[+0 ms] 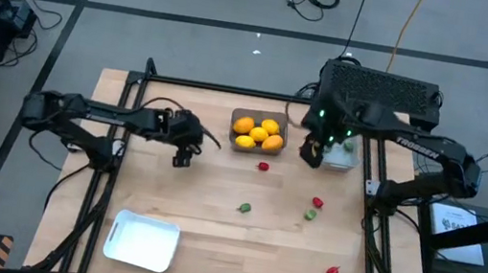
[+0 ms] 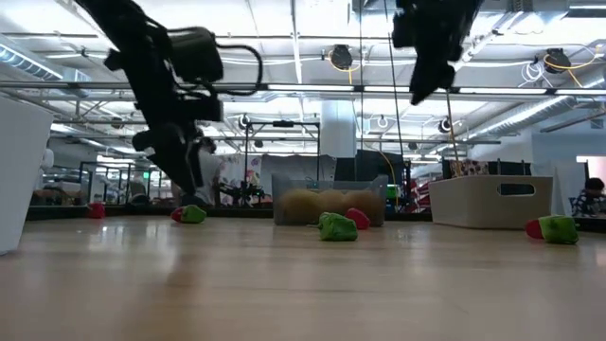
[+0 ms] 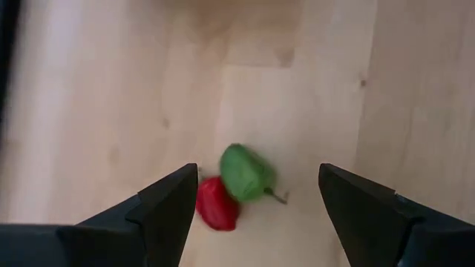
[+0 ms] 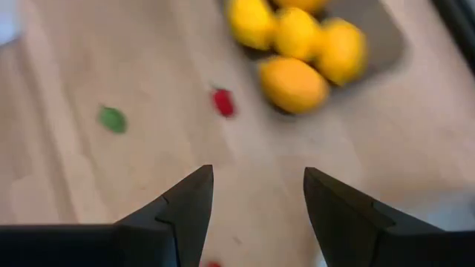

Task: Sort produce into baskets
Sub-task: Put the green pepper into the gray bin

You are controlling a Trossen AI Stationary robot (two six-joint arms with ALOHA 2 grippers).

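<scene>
My left gripper [image 1: 185,157] is open, pointing down at the table left of the dark grey bin [image 1: 235,145]. In the left wrist view [image 3: 258,170] a tiny green piece [image 3: 245,173] and a tiny red piece [image 3: 216,202] lie side by side on the wood between its fingers, untouched; they also show in the low view [image 2: 190,214]. My right gripper [image 1: 309,154] is open and empty, held high [image 2: 421,90] between the dark bin and the pale grey bin [image 1: 345,159]. Several yellow and orange fruits [image 1: 258,133] lie in the dark bin [image 4: 386,52].
A white tray [image 1: 143,241] lies at the near left. Loose pieces lie on the wood: a red one [image 1: 264,167] near the dark bin, a green one [image 1: 244,208], a red and green pair [image 1: 314,208], a red one [image 1: 332,272] near right. A green piece [image 1: 349,145] is in the pale bin.
</scene>
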